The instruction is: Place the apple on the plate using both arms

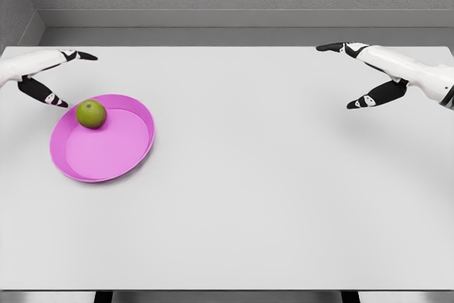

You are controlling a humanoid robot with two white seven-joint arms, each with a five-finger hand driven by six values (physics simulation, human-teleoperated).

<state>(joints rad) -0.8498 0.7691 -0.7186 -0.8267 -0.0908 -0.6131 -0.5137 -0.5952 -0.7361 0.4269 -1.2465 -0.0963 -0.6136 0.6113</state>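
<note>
On the left part of the white table (248, 196) lies the pink plate (106, 154), and the green apple (91, 113) already rests inside it, close to its far-left rim. The apple sits upright with its stem dimple on top, and no finger touches it.

The left hand (50, 76) is at the far left edge of the scene, just beyond the plate. Its fingers are spread, with the thumb pointing down toward the plate rim and the other fingers stretched out above; it holds nothing. The thumb tip is near the rim, but whether it touches the plate I cannot tell.

The right hand (365, 76) is at the far right, well apart from the plate and the apple. It is also wide open, the fingers separated, and it is empty.

In my judgement the main goal is reached: the apple is on the plate and both hands are free. What seems to be left is only to bring the arms to a rest position, if that is required.
</note>
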